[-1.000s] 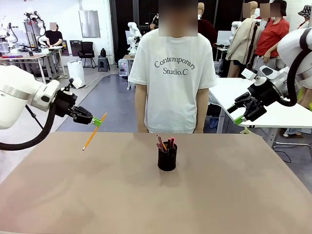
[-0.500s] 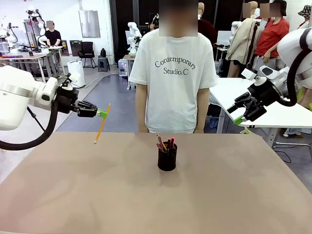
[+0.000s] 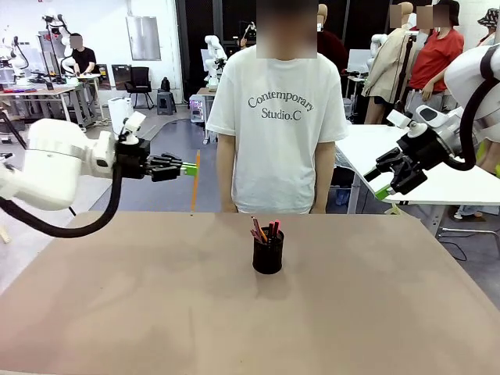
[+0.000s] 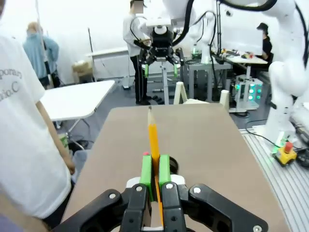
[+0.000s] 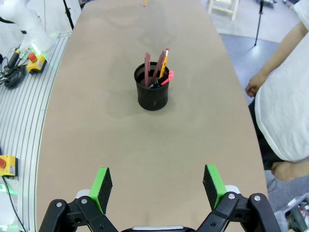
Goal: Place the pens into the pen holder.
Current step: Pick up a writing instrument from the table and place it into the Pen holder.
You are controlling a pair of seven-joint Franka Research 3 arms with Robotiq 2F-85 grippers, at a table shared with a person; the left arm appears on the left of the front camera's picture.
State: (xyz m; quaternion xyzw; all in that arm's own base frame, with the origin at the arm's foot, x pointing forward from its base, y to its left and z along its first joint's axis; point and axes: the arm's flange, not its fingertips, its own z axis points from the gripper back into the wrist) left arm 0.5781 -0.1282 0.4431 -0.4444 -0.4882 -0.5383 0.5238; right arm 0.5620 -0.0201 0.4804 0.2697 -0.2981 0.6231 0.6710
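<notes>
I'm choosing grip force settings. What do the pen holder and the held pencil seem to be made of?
The pen holder: likely black metal wire mesh, matte; its wall looks finely perforated, though blurry. The pencil shut in the left gripper: probably painted wood, smooth orange-yellow shaft tapering to a sharpened tip.

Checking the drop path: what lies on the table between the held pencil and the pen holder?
Bare tabletop in front view, between pencil and pen holder.
</notes>
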